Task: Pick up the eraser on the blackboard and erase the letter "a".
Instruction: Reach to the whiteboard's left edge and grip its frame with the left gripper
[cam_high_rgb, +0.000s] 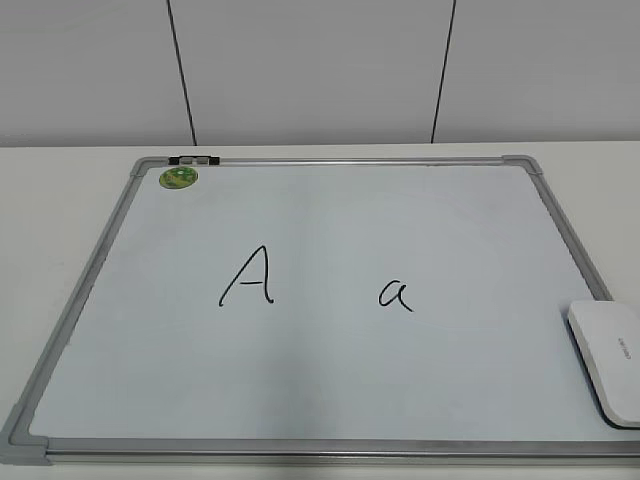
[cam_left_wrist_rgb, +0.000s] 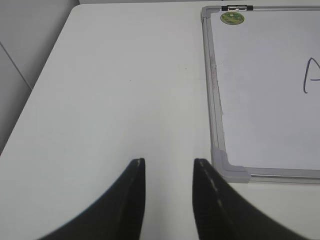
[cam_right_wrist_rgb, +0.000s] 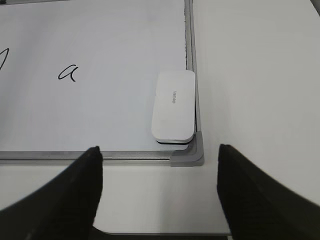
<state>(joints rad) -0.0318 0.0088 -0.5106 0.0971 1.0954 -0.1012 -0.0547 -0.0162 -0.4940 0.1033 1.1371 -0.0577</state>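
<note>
The blackboard (cam_high_rgb: 90, 290) lies flat on a white table (cam_left_wrist_rgb: 125, 90), and it bears everything of interest. The eraser (cam_right_wrist_rgb: 173, 106) rests on it in the near right corner, its long side just beside the right frame rail and its near end close to the grey corner piece; a dark underside shows under its near edge. Small grey lettering runs along its top, too small to read. The letter "a" (cam_high_rgb: 396, 295) sits right of the board's middle, well apart from the eraser, with a larger capital A (cam_high_rgb: 248, 277) to its left. A green magnet (cam_high_rgb: 178, 177) sits in the far left corner, next to a small dark clip (cam_high_rgb: 194, 159) on the top rail.

In the exterior view the eraser is cut off by the right edge, and neither arm shows there. The right gripper (cam_right_wrist_rgb: 157, 172) hangs wide open over bare table just short of the eraser's corner. The left gripper (cam_left_wrist_rgb: 169, 172) is narrowly parted, empty, beside the board's near left corner
</note>
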